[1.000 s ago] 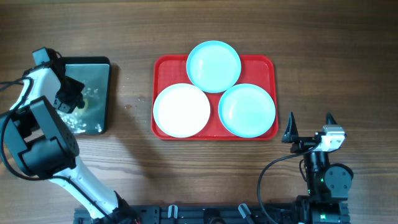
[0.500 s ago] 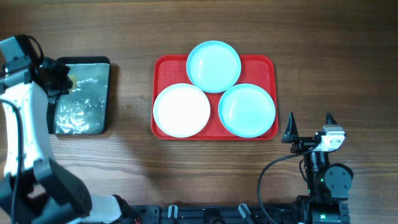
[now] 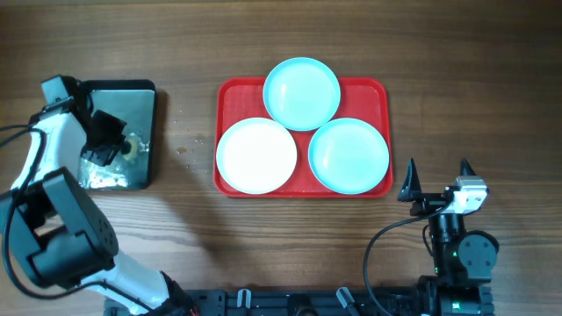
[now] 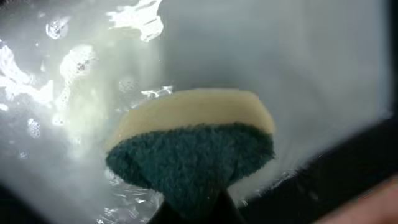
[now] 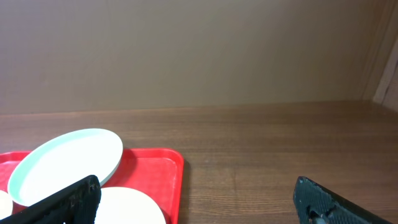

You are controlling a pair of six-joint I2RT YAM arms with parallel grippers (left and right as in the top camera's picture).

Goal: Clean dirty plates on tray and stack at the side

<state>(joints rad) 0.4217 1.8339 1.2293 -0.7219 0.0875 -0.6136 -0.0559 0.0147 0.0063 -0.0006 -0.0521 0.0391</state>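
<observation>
**Desk:** Start closest to the base. What is the right gripper [image 3: 437, 168] doing?

**Me:** It hangs over bare table [image 3: 492, 105], just off the near right corner of the tray [image 3: 230, 93]. Its fingers are spread wide and hold nothing.

**Desk:** How does the tray lie?

**Me:** It is flat at mid-table. Its long axis runs left to right across my overhead view, with the long sides facing toward and away from me. All three plates are on it, face up. On the near side I have the white plate [image 3: 256, 155] at left and a turquoise plate [image 3: 349, 155] at right. Their rims are very close, but they do not touch. The white one reaches the tray's left rim.

**Desk:** And the left arm?

**Me:** It is well apart from the tray, out to the left over the pan [image 3: 147, 96]. My left gripper [image 3: 116, 145] is clamped on the sponge [image 4: 193, 140]. On the wrist camera the dark green scouring face is toward the lens, with the yellow layer behind it. The sponge's long axis runs level across the frame. Behind it the pan is wet, with foam [image 4: 71, 62] off to one side.

**Desk:** What is farthest out?

**Me:** The second turquoise plate [image 3: 301, 93]. It sits centred on the far side, behind and between the other two, and its far edge hangs over the tray's far rim.
</observation>
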